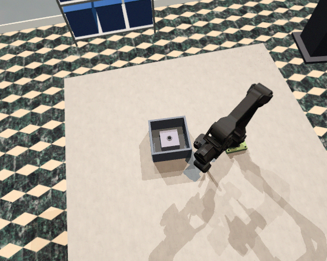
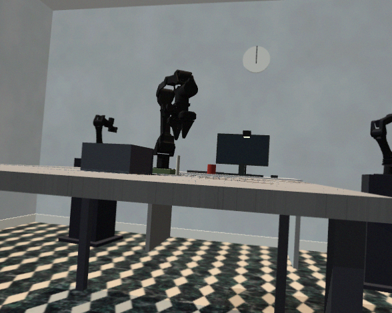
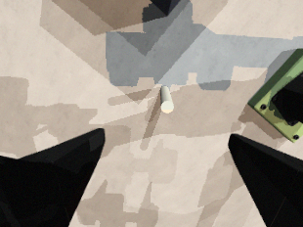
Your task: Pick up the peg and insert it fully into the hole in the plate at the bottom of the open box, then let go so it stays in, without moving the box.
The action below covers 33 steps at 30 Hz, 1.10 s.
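The pale peg (image 2: 177, 164) (image 3: 166, 99) stands upright on the table (image 1: 102, 196) (image 2: 223, 195), to the right of the open grey box (image 1: 155, 137) (image 2: 117, 162). In the top view the arm hides the peg. A white plate (image 1: 173, 143) with a round hole (image 1: 169, 137) lies at the bottom of the box. My gripper (image 1: 203, 166) (image 2: 180, 136) (image 3: 167, 137) is open and empty. It points down and hangs well above the peg, almost directly over it. In the wrist view the peg lies between the fingers and a little ahead of their tips.
The arm's green base plate (image 1: 236, 147) (image 2: 163, 171) (image 3: 279, 93) is bolted to the table right of the box. A corner of the box (image 3: 166, 3) shows at the top of the wrist view. A monitor (image 2: 242, 149) and a red cup (image 2: 211, 168) stand on a desk behind.
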Each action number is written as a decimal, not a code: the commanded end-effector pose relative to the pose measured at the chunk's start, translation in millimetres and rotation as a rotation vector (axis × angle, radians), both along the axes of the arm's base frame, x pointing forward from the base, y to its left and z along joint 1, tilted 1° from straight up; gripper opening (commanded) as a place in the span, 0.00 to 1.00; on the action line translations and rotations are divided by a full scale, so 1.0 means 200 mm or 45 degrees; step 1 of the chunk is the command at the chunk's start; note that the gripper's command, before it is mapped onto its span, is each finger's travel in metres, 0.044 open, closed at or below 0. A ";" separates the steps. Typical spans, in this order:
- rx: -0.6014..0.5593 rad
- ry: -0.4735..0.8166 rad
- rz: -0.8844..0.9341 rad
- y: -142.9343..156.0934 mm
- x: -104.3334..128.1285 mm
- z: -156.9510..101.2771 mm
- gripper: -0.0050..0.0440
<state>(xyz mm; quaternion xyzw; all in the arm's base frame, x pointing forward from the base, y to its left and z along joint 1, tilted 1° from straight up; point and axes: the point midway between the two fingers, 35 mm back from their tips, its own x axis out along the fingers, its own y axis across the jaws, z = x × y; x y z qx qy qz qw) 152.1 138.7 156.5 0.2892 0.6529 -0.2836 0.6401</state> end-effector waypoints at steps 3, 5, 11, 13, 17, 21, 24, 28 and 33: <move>-0.016 0.001 0.018 -0.01 -0.01 -0.09 1.00; -0.016 0.001 0.018 -0.01 -0.02 -0.17 1.00; -0.016 0.001 0.018 -0.01 -0.02 -0.20 1.00; -0.016 0.001 0.018 -0.01 -0.02 -0.21 1.00; -0.016 0.001 0.018 -0.01 -0.02 -0.24 1.00; -0.016 0.001 0.018 -0.01 -0.02 -0.26 1.00; -0.016 0.001 0.018 -0.01 -0.02 -0.29 1.00; -0.016 0.001 0.018 0.00 -0.01 -0.32 1.00; -0.016 0.001 0.018 0.00 -0.01 -0.36 1.00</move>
